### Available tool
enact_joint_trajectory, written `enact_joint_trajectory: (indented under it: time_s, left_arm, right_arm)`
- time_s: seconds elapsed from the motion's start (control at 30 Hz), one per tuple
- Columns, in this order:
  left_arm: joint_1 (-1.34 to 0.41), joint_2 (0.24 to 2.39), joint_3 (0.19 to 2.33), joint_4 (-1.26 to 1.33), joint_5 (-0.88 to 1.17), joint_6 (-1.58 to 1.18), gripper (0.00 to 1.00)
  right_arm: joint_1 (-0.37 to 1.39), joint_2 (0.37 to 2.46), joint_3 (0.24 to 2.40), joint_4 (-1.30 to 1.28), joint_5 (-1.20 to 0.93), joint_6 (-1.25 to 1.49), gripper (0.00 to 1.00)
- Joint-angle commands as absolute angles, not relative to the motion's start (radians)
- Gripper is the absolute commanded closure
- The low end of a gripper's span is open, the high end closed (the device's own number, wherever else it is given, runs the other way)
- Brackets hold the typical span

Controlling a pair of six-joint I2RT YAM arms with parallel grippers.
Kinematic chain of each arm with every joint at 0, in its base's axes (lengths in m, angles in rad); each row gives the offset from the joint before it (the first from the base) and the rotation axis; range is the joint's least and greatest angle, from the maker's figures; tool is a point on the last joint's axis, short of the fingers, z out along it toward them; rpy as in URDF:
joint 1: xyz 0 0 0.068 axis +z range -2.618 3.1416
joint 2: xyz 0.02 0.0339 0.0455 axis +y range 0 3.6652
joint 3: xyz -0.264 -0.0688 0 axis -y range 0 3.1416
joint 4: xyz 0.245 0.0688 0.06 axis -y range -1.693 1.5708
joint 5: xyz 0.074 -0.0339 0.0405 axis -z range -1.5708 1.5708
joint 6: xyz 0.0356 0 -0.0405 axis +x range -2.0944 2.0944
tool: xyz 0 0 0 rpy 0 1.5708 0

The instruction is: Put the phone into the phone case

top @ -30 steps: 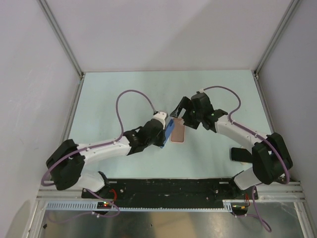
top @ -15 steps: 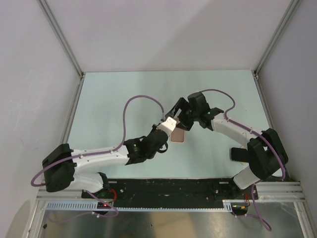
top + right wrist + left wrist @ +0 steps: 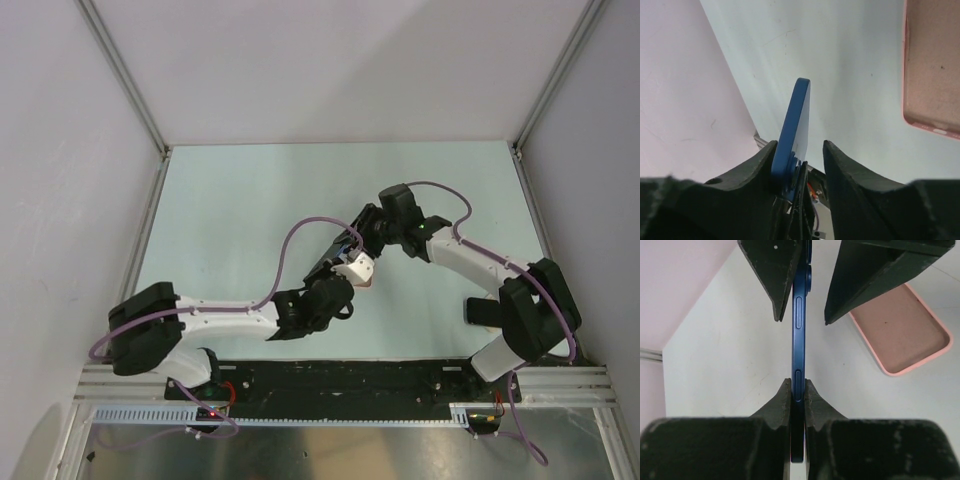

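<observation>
Blue phone (image 3: 799, 340) edgewise in left hand (image 3: 797, 389) | phone case (image 3: 900, 330) (pink) apart

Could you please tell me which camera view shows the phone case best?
The left wrist view: the phone case lies open side up, about half in view, its inside plain to see. The right wrist view crops it at the picture's edge; in the top view it is mostly covered.

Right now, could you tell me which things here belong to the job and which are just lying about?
Job: the phone, held on edge by the left gripper; the right gripper, open around its free end; the phone case, lying empty.
Lying about: a small black object beside the right arm's base.
</observation>
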State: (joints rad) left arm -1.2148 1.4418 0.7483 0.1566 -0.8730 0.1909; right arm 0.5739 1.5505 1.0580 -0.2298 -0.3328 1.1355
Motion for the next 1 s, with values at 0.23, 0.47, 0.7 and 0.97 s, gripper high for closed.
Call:
enact_joint_trajectory:
  time_s: [0.23,0.47,0.7,0.97]
  left_arm:
    - [-1.226,1.421,0.777,0.290,-0.886,0.217,0.62]
    - [-1.224,1.321,0.759,0.226,-0.788,0.136,0.26]
    - [-1.096,1.140,0.777,0.001,-0.535,-0.241,0.16]
    - [-0.647,1.031,0.637,0.015,0.090,-0.878,0.20]
  right_arm:
    - [0.539,1.586,1.091,-0.210,-0.423,1.128,0.97]
    - [0.485,1.595,1.092,-0.189,-0.461,1.090,1.00]
    - [0.404,1.608,1.074,-0.110,-0.553,1.027,1.00]
    - [0.332,1.531,0.973,0.080,-0.632,0.965,1.00]
